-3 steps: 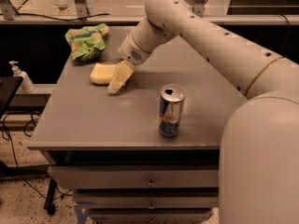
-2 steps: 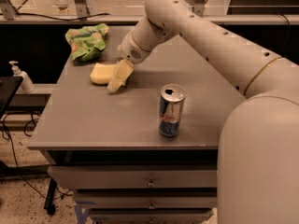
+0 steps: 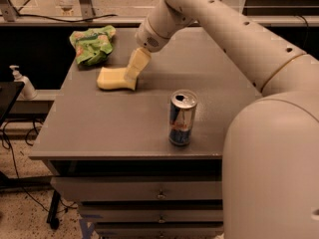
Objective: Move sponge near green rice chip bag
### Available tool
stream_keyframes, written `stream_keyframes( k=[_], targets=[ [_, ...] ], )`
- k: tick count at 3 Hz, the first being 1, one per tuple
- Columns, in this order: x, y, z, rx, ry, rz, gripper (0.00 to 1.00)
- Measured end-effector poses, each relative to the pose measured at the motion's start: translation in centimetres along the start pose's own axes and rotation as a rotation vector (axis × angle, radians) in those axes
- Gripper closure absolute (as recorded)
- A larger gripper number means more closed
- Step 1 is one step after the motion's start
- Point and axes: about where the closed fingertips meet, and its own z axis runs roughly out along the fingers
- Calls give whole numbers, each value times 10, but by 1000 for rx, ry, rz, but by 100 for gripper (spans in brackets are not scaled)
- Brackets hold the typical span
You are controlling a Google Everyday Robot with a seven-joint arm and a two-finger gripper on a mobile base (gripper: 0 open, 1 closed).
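Entry: we are logging the pale yellow soft rectangular sponge (image 3: 110, 78), lying on the grey counter (image 3: 99, 128) near the crumpled green foil rice chip bag (image 3: 92, 44).
The claw (image 3: 131, 78) is touching one end of it; its grip is open.

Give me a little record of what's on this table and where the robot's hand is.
table: grey top, with drawers beneath
sponge: pale yellow, lying flat, left of centre
green rice chip bag: crumpled, at the back left corner, a gap between it and the sponge
can: blue and silver, upright, top opened, near the front edge
gripper: lowered at the sponge's right end
pump bottle: on a ledge left of the table
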Motion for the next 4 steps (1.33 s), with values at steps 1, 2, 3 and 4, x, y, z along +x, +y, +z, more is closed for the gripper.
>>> stream_keyframes(
  k=[1,2,3,4],
  targets=[
    [-1,-5,-37,42,58,9,0],
    [5,2,-82,93,99,23,0],
    [21,15,-129,135,132,22,0],
    [41,24,-179,183,110,15,0]
  ],
)
